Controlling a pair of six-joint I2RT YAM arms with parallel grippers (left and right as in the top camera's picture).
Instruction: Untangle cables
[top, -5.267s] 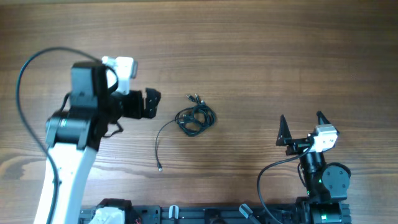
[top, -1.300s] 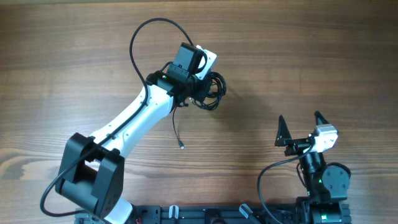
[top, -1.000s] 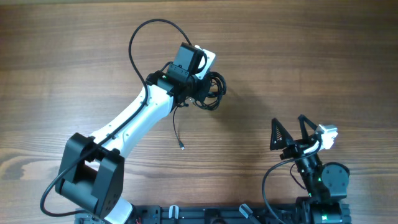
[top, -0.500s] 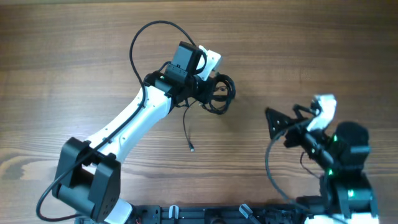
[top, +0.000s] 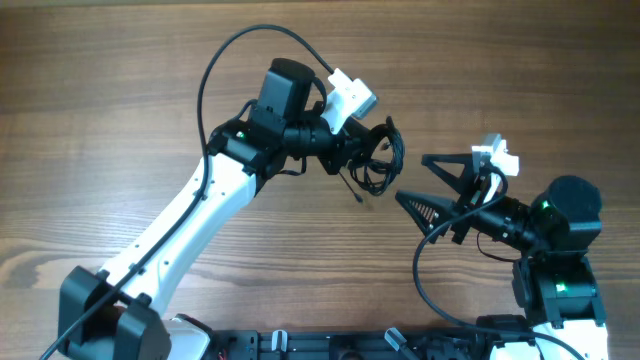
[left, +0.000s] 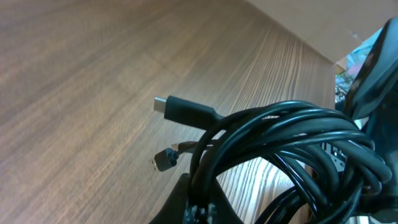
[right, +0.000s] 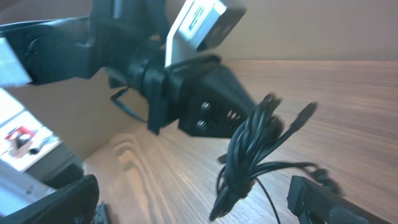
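The cables (top: 378, 160) are a small knotted bundle of thin black wires, lifted off the wooden table. My left gripper (top: 352, 152) is shut on the bundle's upper loops. The left wrist view shows the loops (left: 292, 134) filling the lower right of the frame, a flat plug end (left: 183, 110) sticking out and a smaller plug (left: 165, 160) below it. My right gripper (top: 418, 186) stands open just right of the bundle, fingers pointing left. In the right wrist view the bundle (right: 249, 152) hangs from the left gripper (right: 252, 104), between and ahead of my right fingers (right: 329, 199), without touching them.
The left arm's thick black cable (top: 230, 50) arches over the table's back half. The right arm's own cable (top: 425, 290) loops near its base. A black rail (top: 330, 345) runs along the front edge.
My left arm has carried the bundle up and to the right. The right arm has swung left and forward from its rest spot, with its open fingers now beside the bundle.
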